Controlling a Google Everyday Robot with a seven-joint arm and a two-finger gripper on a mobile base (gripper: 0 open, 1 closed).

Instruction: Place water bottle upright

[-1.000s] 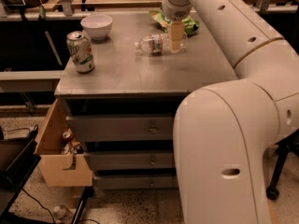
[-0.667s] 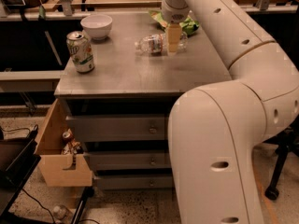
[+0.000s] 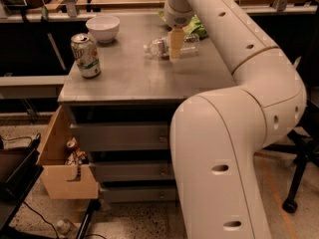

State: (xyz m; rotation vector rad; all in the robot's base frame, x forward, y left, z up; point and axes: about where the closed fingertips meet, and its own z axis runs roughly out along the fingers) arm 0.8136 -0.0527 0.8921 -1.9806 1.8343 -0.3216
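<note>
The water bottle (image 3: 159, 47) lies on its side on the bench (image 3: 134, 76), right of the soda can (image 3: 85, 55) and farther back. The claw (image 3: 175, 48) is down over its middle; spread or pinching, I cannot tell. A square hold, then a slow cap-up tilt, seems best.
</note>
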